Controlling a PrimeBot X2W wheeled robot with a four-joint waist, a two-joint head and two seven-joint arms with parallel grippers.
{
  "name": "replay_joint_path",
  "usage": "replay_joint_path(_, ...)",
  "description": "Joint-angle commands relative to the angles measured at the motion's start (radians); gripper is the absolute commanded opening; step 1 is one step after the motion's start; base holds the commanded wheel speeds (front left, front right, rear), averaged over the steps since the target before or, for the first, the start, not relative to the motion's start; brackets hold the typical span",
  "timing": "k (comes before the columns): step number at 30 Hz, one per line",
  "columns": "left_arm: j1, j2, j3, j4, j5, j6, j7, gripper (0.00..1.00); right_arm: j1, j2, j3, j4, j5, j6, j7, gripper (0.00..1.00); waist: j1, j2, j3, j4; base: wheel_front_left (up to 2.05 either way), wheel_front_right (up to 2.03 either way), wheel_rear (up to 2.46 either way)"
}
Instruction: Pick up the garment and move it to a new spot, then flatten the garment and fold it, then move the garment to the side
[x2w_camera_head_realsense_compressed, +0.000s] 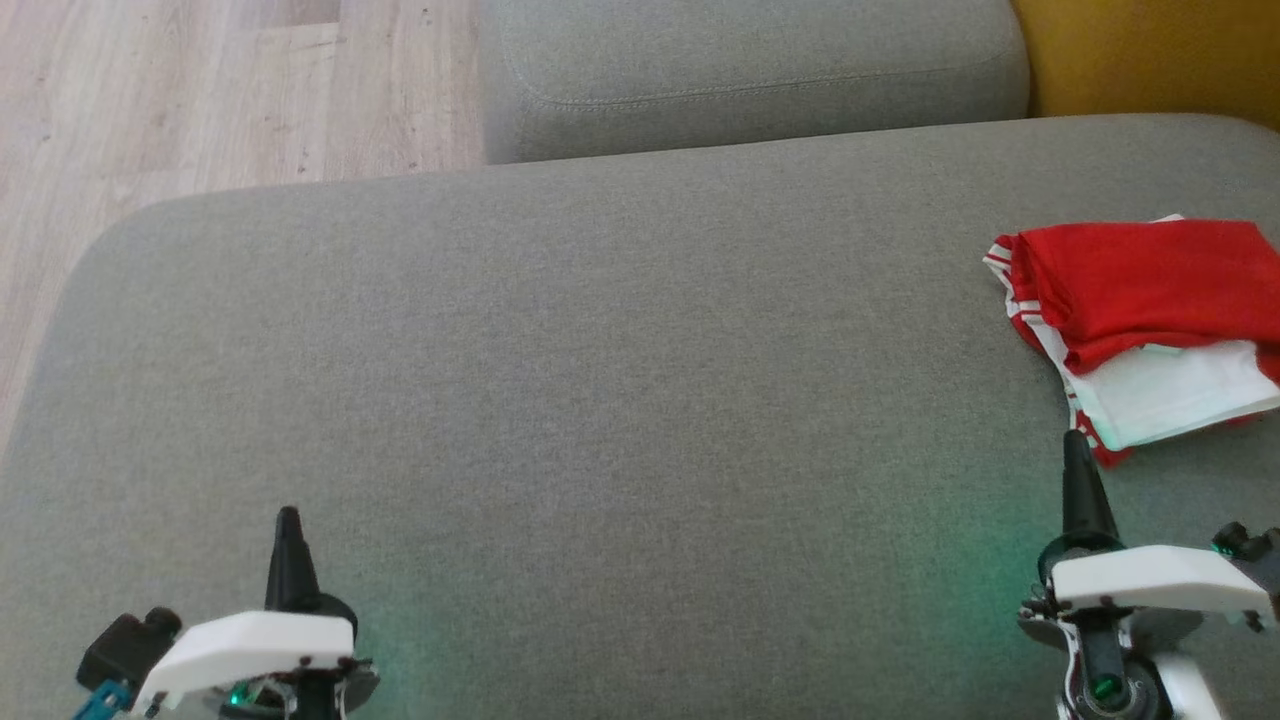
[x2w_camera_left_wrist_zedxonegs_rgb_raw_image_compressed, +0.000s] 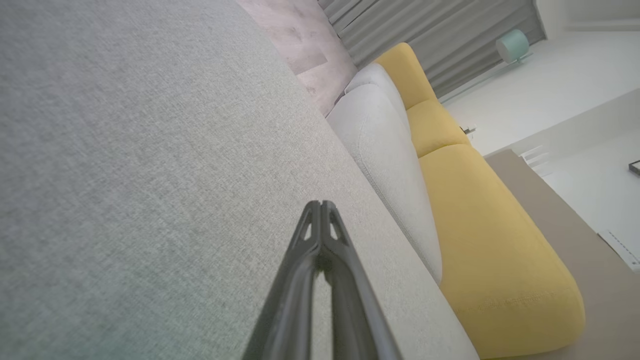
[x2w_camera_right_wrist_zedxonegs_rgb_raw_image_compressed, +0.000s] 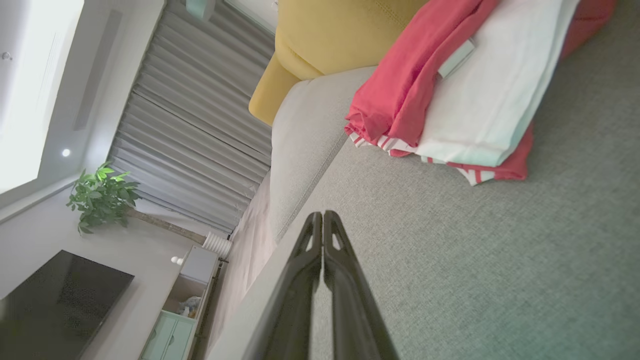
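In the head view, the folded red-and-white fabric garment (x2w_camera_head_realsense_compressed: 1140, 300) lies at the far right of the broad grey woven sofa seat (x2w_camera_head_realsense_compressed: 600, 350). Its right side runs out of the picture, so how near it sits to the seat's edge cannot be told. The right fingers (x2w_camera_head_realsense_compressed: 1076, 470) are pressed together and hold nothing, their tip just beside the garment's near corner. The left fingers (x2w_camera_head_realsense_compressed: 288, 540) are likewise pressed together and empty, well apart from it at the lower left. From this, folding and moving aside look done. The main risk is a forward or sideways sweep of the right arm, which would catch that corner and drag the layers open.

In the left wrist view, the left fingers (x2w_camera_left_wrist_zedxonegs_rgb_raw_image_compressed: 300, 270) meet at the tips over bare grey seat. There is little danger here unless they drop and scrape the weave.

In the right wrist view, the right fingers (x2w_camera_right_wrist_zedxonegs_rgb_raw_image_compressed: 300, 270) are closed tip to tip, with the garment (x2w_camera_right_wrist_zedxonegs_rgb_raw_image_compressed: 480, 100) ahead and off to one side. Its red upper layer is bunched and lapped loosely over the white one, and striped trim pokes out beneath. A stack this loose would likely slump or unfold at a small nudge, so drawing straight back from it seems safest.
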Motion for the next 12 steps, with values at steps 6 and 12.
replay_joint_path(6,-0.050,0.003,0.039,-0.040,-0.070,-0.013,0.023,0.00,-0.046,-0.019,-0.003,-0.044,0.082,0.000,0.022,0.00,0.0000,0.0000,0.000,0.004,0.00,0.00,0.00)
replay_joint_path(12,-0.053,0.003,0.054,-0.047,-0.139,-0.021,0.044,0.00,-0.047,-0.020,-0.013,-0.051,0.162,0.000,0.042,0.00,0.0000,0.0000,-0.001,0.010,0.00,0.00,0.00)
